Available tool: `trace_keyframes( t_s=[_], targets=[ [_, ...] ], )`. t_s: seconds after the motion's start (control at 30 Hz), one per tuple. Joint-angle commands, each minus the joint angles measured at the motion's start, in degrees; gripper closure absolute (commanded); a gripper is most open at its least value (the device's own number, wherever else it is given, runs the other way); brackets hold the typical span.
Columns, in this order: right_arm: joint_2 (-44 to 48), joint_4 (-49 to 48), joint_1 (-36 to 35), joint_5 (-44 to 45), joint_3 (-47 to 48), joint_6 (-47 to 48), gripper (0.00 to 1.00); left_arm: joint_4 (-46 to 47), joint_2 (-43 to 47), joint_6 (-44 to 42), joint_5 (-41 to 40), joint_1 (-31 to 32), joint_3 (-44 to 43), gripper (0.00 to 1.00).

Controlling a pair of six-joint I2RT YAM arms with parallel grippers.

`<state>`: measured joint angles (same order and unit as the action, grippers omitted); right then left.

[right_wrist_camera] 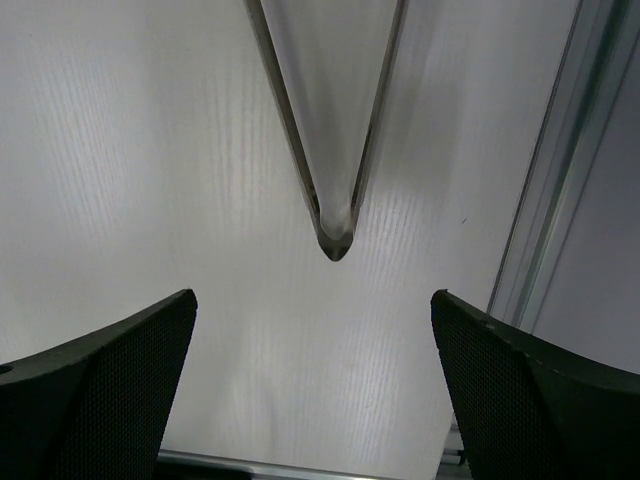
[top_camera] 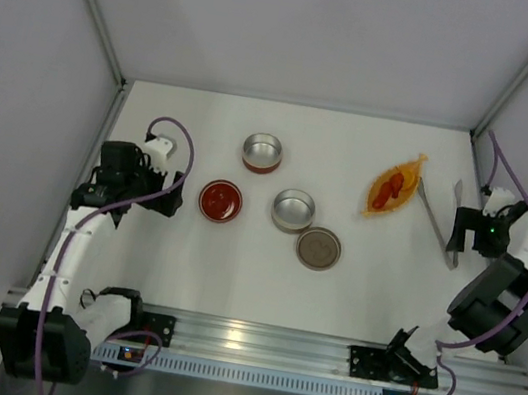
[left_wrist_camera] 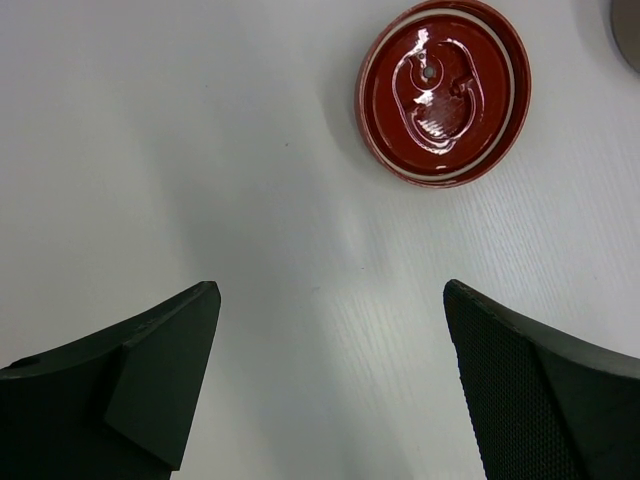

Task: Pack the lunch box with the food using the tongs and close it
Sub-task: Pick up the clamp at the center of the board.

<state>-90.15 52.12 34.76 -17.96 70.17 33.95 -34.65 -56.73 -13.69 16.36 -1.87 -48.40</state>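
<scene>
right gripper [right_wrist_camera: 312,305] spread wide, empty. slim grey metal tongs [right_wrist_camera: 337,238] lie flat on the white table [right_wrist_camera: 120,150] just ahead, joined end pointing between its fingers. small red and orange food pieces [top_camera: 391,186] sit ahead-left, past the tongs. risk: a shallow pinch could skid the thin arms sideways. left gripper [left_wrist_camera: 330,300] also wide, empty.

The table [top_camera: 229,283] is white; on it one lid [top_camera: 220,200] is shiny red with a white ring, the other lid [top_camera: 318,249] is grey-brown, one tin [top_camera: 262,152] is silver with a red band and the other tin [top_camera: 293,210] plain silver. The leaf dish [top_camera: 413,166] is orange with red food [top_camera: 393,187] on it, and the tongs [top_camera: 438,222] are grey. The left gripper [left_wrist_camera: 328,295] and right gripper [right_wrist_camera: 312,300] are black with tiny dots.
</scene>
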Motion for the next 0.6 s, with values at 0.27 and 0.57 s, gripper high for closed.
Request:
trace_keyframes(
  t_s=[0.27, 0.57],
  targets=[
    [-2.4, -7.91, -5.32, 7.06, -3.2, -0.47, 0.01, -10.51, -5.85, -2.74, 6.93, 0.11, -9.43, 0.02],
    [-8.37, -14.58, -8.04, 7.24, -4.17, -0.29, 0.01, -11.22, -9.35, -0.9, 5.97, 0.02, -14.44, 0.02]
  ],
)
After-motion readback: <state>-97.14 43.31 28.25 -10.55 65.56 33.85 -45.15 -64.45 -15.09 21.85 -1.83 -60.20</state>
